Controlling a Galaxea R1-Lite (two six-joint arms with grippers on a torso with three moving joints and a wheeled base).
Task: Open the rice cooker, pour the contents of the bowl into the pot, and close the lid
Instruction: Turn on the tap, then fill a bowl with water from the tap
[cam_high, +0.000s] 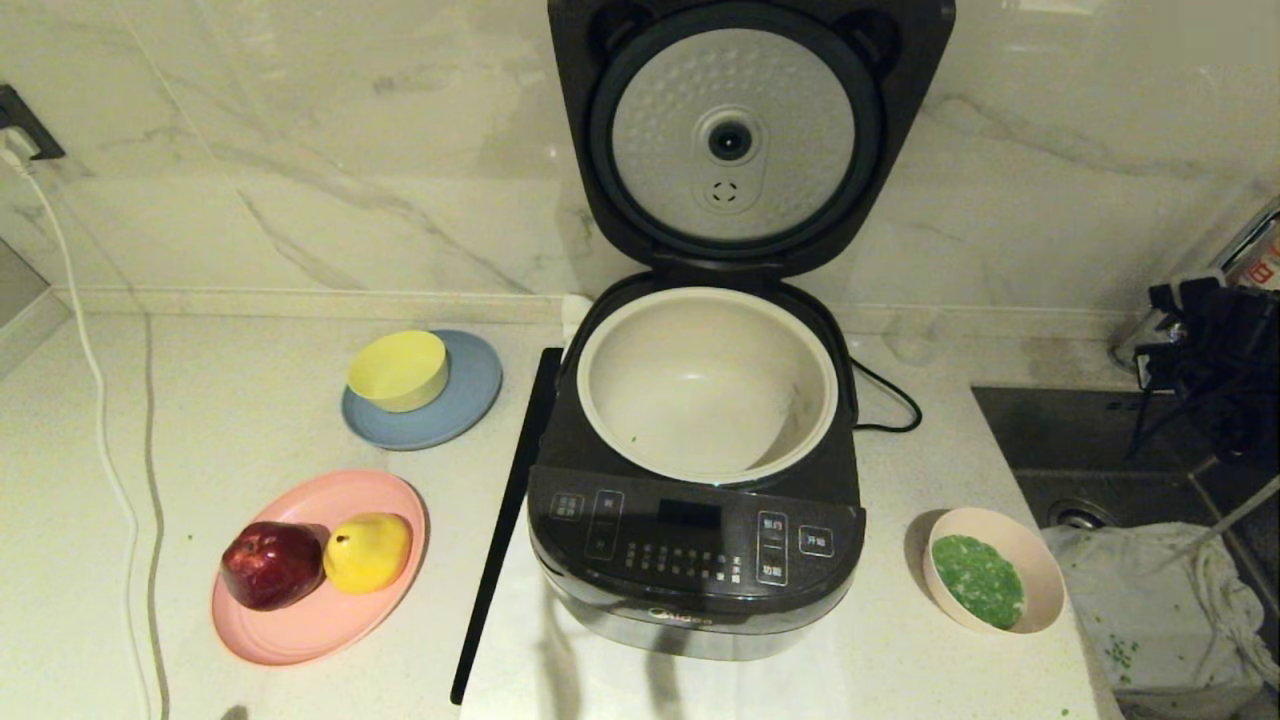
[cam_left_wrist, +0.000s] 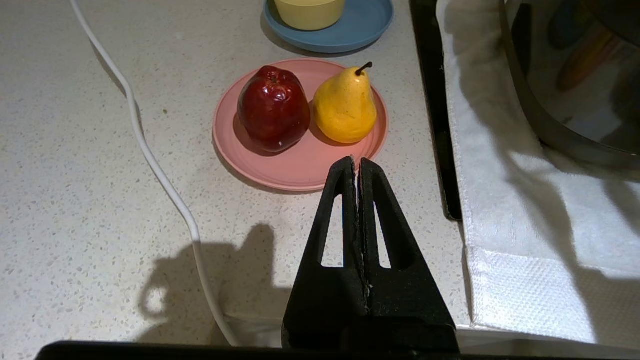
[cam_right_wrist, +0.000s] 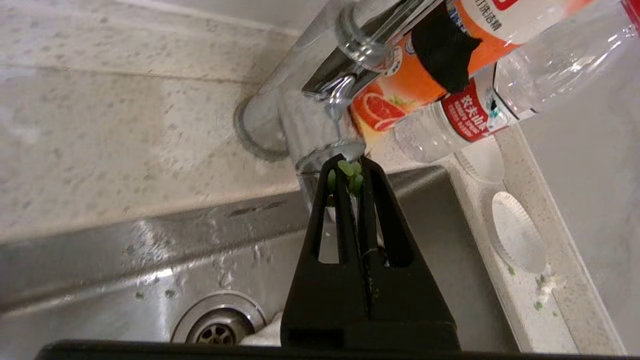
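Rice cooker (cam_high: 700, 500) mid-desk (cam_high: 250, 420) on a white cloth (cam_left_wrist: 525, 240), lid (cam_high: 745, 130) hinged fully up against the marble wall, dimpled silver disc facing forward. Cream pot (cam_high: 707, 385) seated inside, almost bare, one or two green specks near its front wall. Pink bowl (cam_high: 993, 583) on the desk just right of the cooker's front corner, upright, green contents (cam_high: 977, 580) heaped inside; not yet poured. Stray green bits on the crumpled cloth (cam_high: 1160, 620) beside the bowl, over the sink (cam_right_wrist: 125, 260). Right hand (cam_right_wrist: 350, 167) over the sink near the faucet (cam_right_wrist: 320, 90), well apart from the bowl, fingers pressed together, a few green bits stuck at the tips, nothing else held; seen in head view as a dark mass at the far right edge (cam_high: 1215, 365). Orange-labelled bottle (cam_right_wrist: 400, 95) and clear water bottle (cam_right_wrist: 525, 75) behind the faucet. Left hand (cam_left_wrist: 358, 162) parked low over the desk, fingers closed and empty, just short of the pink plate (cam_left_wrist: 300, 165) with red apple (cam_left_wrist: 272, 107) and yellow pear (cam_left_wrist: 345, 105). Yellow bowl (cam_high: 398, 370) on blue plate (cam_high: 450, 410) farther back. White cable (cam_high: 100, 430) trailing along the left.
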